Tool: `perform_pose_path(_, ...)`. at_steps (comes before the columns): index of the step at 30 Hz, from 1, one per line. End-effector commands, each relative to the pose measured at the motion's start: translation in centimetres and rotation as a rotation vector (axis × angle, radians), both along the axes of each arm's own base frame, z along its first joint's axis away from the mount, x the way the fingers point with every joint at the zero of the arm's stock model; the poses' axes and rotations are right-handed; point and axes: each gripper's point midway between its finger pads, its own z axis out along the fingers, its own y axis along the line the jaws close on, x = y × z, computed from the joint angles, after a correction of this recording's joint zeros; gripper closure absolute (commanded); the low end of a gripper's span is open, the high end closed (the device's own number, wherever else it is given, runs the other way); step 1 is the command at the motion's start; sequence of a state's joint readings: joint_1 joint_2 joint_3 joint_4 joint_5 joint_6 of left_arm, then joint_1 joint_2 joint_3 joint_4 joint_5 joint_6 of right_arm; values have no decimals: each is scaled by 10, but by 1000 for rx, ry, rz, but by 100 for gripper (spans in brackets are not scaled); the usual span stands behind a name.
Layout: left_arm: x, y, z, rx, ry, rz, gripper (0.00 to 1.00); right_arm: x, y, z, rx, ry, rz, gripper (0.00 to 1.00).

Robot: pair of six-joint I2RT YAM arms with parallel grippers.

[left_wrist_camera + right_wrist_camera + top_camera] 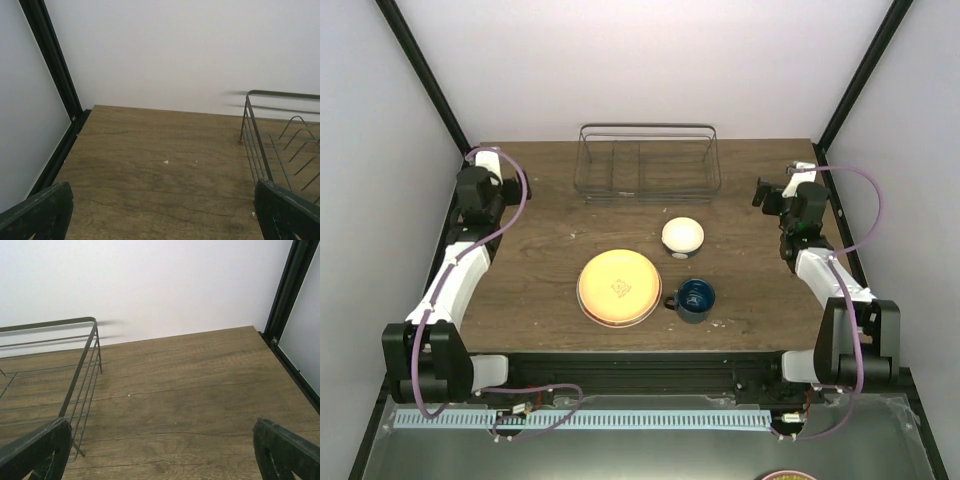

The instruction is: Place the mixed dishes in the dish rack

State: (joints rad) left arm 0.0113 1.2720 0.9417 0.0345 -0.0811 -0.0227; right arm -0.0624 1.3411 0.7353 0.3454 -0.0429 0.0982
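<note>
Jaws on both arms stand wide apart, gripping nothing, flanking the dish rack (648, 160) at the table's (540, 250) far edge. Nearer the arms' bases sit the orange-yellow plate (618, 287), the dark blue mug (695, 298) just beside it, and the white bowl (682, 235) between mug and rack.

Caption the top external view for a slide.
Orange plate, white bowl and blue mug wait before the empty dish rack.
</note>
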Motion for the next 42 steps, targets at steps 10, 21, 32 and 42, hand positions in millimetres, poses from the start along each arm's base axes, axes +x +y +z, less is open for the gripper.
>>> perform_pose_path(10,5,-36,-22,-37,54,-187,0,-3,69,15,37,217,104,0)
perform_pose_path(21,12,-42,-37,-125,219,-174,0,-8,136,-36,65,512,238,12)
perform_pose_path(32,2,-35,-51,-156,273,-113,0,-41,184,-119,75,707,297,20)
perform_pose_path(42,2,-36,-57,-160,296,-114,0,-50,193,-163,30,780,309,32)
